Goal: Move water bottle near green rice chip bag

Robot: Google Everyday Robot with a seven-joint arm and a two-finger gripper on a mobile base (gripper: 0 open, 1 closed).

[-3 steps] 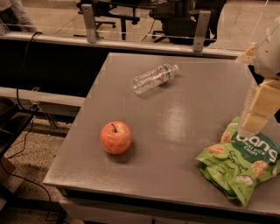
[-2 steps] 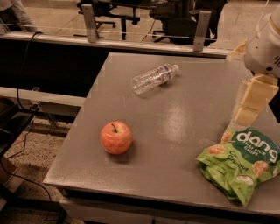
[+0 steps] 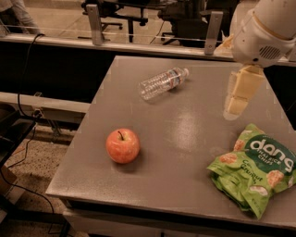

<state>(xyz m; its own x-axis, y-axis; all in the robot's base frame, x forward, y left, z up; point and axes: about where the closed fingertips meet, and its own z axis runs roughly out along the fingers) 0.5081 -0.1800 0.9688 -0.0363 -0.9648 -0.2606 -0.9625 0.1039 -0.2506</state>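
Observation:
The water bottle (image 3: 163,83) lies on its side at the back middle of the grey table (image 3: 185,139), its white cap pointing right. The green rice chip bag (image 3: 253,167) lies at the front right of the table, with white "dang" lettering and pictures of chips. My gripper (image 3: 237,102) hangs from the white arm (image 3: 266,28) at the right, above the table, between the bottle and the bag and touching neither. Nothing is in it.
A red apple (image 3: 122,145) stands at the front left of the table. Office chairs (image 3: 138,11) and a rail with metal posts (image 3: 95,18) stand behind the table. Cables (image 3: 23,92) hang at the left.
The arm and gripper have moved left and a little toward the back, further over the table and closer to the bottle. The bottle, bag and apple have not moved.

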